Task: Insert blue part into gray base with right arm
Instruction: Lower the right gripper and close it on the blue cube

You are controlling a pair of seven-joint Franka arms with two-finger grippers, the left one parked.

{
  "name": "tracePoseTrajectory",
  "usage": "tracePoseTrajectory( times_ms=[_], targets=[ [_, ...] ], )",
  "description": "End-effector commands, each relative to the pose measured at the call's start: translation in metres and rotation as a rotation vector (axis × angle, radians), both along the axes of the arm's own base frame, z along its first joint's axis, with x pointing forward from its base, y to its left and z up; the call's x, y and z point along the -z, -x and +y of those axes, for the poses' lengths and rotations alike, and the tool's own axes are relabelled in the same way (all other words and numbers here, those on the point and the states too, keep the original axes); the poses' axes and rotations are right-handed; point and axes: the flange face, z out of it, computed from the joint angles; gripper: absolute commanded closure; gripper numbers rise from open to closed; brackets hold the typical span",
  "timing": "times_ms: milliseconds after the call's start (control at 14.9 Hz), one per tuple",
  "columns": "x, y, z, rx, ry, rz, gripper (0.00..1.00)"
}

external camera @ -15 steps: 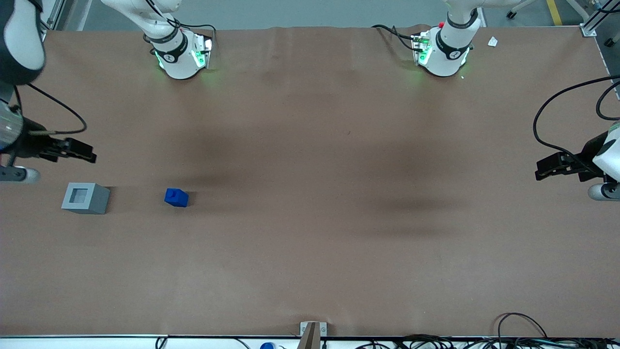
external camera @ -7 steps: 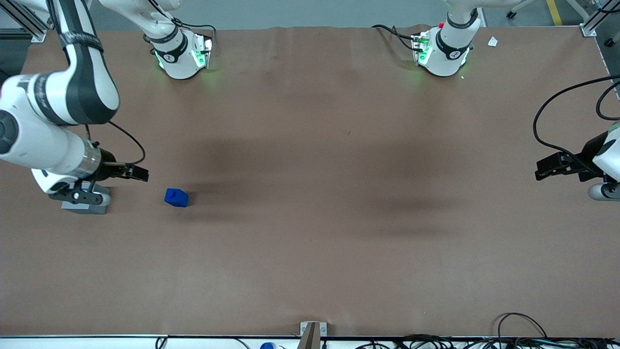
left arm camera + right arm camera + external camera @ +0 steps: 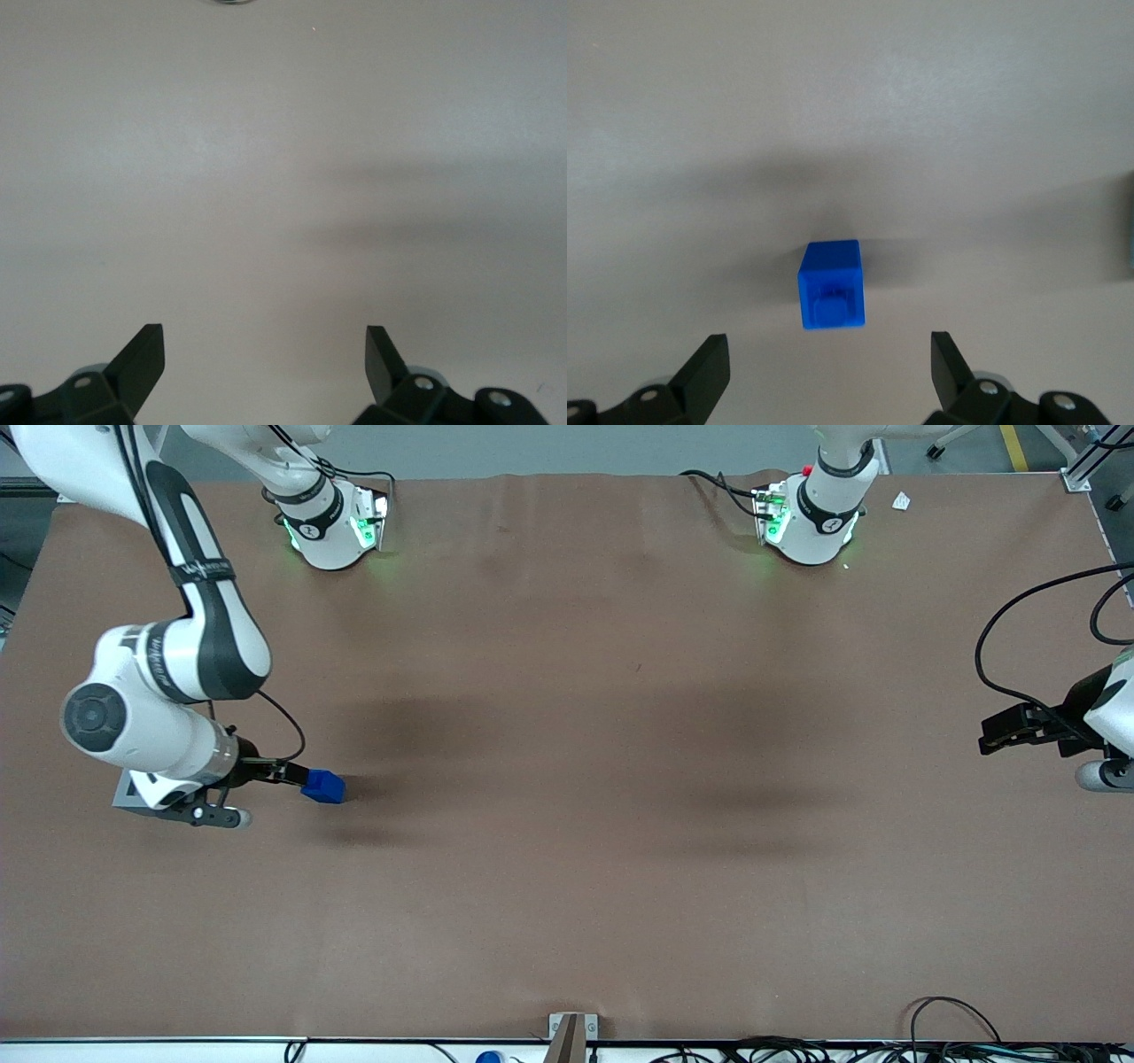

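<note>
Starting at the working arm's end of the table, the gray base [image 3: 122, 794] sits on the brown table [image 3: 567, 850], and there's very little of it on show: only a corner and a strip of its side peek out, because the right arm [image 3: 168, 669] hangs directly above it and covers the top face, so the recess can't be seen here. Next along, the arm's white wrist is bent low over the surface, with the black gripper [image 3: 289, 773] reaching out from it toward the parked arm's end. And there's the blue part [image 3: 324, 786], resting on the table just beside the gripper's tips, well apart from the gray base and about as far from the front camera as that block. In the wrist view the gripper [image 3: 826, 342] is released, fingers [image 3: 709, 354] spread wide, and the blue part [image 3: 831, 283] lies just ahead of the tips, centred on the gap but not yet between them, nothing touching it. Its rounded stub shows on the face turned toward the wrist camera. A soft shadow lies on the table around the block.
</note>
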Motion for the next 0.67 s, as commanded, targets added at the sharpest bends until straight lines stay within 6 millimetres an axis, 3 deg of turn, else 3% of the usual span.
tracePoseTrajectory(
  times_ms=[0,201,604],
  targets=[
    [0.018,0.01,0.008,0.007,-0.003,-0.015,0.0],
    [0.053,0.024,0.01,0.008,-0.01,-0.087,0.0],
    [0.074,0.025,0.014,0.002,-0.012,-0.081,0.0]
  ],
)
